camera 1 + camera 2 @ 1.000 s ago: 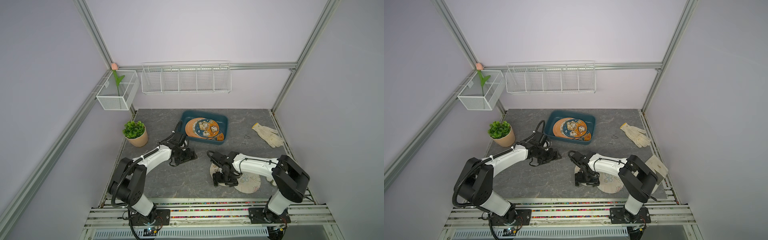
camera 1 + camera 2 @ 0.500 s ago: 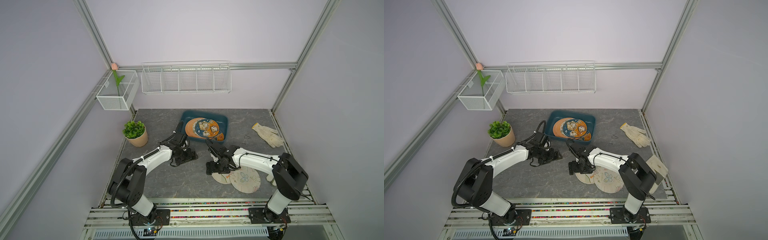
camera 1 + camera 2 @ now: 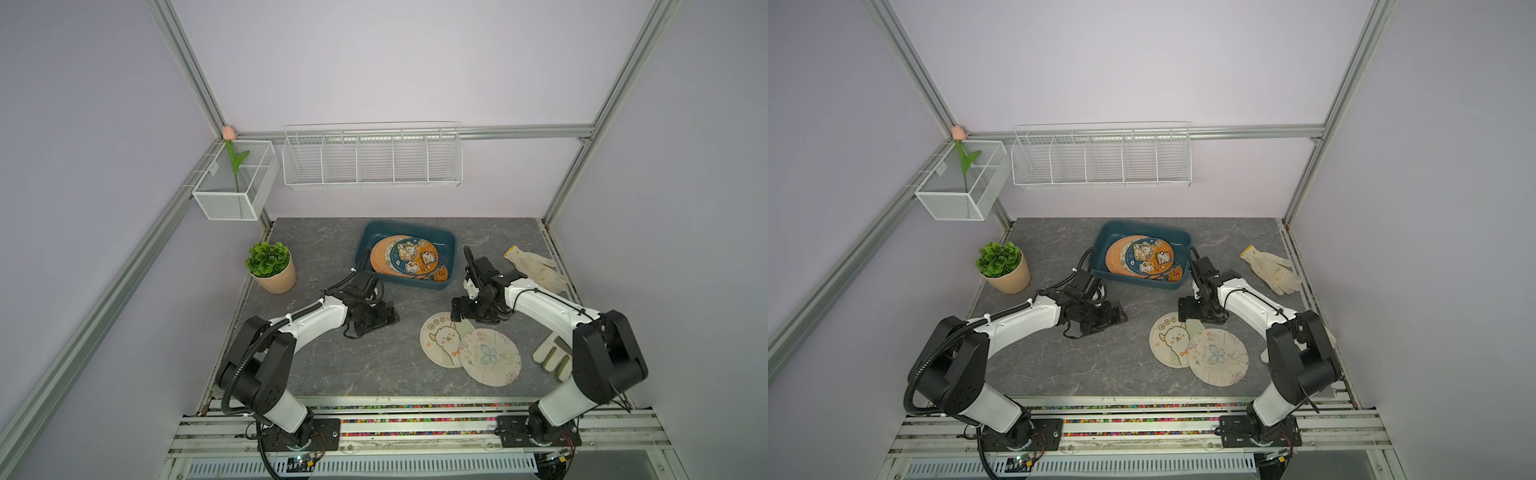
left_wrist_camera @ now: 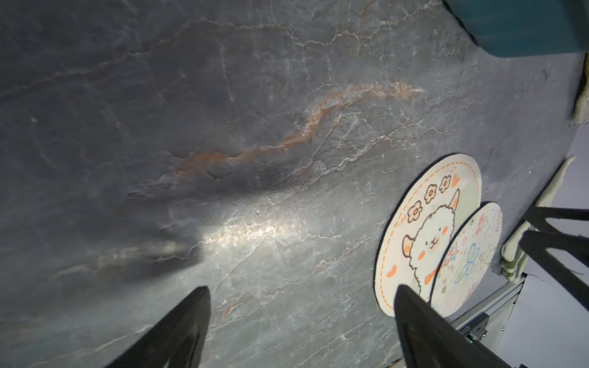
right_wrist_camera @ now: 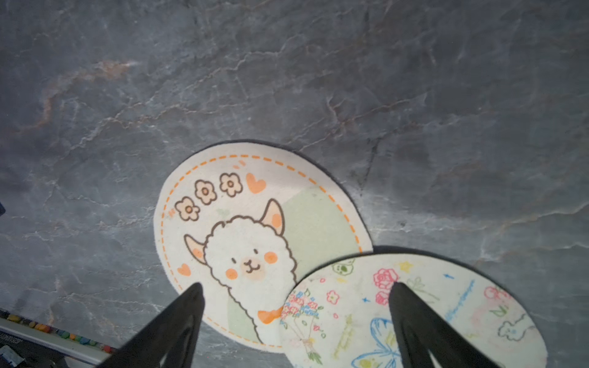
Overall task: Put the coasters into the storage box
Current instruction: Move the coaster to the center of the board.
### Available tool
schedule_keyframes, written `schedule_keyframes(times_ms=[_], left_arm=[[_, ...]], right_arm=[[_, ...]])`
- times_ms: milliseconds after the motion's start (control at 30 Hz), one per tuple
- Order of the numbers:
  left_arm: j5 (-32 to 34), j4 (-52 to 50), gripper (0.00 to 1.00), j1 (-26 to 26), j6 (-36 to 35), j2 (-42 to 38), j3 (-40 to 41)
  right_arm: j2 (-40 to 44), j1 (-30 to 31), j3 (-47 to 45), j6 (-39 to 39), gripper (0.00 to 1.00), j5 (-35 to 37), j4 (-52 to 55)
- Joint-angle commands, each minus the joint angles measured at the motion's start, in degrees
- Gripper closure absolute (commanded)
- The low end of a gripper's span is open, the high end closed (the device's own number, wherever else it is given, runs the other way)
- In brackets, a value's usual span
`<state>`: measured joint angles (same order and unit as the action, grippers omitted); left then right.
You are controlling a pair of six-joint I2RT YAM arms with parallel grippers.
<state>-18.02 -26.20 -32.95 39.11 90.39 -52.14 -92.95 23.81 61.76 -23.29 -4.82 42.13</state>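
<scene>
butterfly coaster (image 5: 350,296) bears faint blue script, too blurred to read.

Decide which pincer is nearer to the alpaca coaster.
Right. The right pincer hovers open at the far edge of the alpaca coaster; the left pincer is apart from it, over bare table on the robot's left.

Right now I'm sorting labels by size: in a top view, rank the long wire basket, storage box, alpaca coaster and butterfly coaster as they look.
1. long wire basket
2. storage box
3. butterfly coaster and alpaca coaster: look alike; the alpaca one is partly covered, so left unranked.
</scene>
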Motion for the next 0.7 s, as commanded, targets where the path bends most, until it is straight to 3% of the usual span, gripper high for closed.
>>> schedule_keyframes(times_ms=[0, 333, 667], left_arm=[[1.4, 1.4, 0.10, -0.4, 1.9, -2.1, 1.1], [2.7, 2.7, 0.10, -0.9, 4.3, -4.0, 3.3], [2.9, 3.7, 0.10, -1.2, 4.7, -4.3, 4.5]], right_arm=[[-3.4, -2.1, -0.6, 4.2, 0.08, -3.4, -1.7], [-6.7, -3.2, -2.9, 3.8, 0.07, -11.0, -3.9], [-7.0, 1.1, -1.9, -0.2, 0.07, -13.8, -5.4]])
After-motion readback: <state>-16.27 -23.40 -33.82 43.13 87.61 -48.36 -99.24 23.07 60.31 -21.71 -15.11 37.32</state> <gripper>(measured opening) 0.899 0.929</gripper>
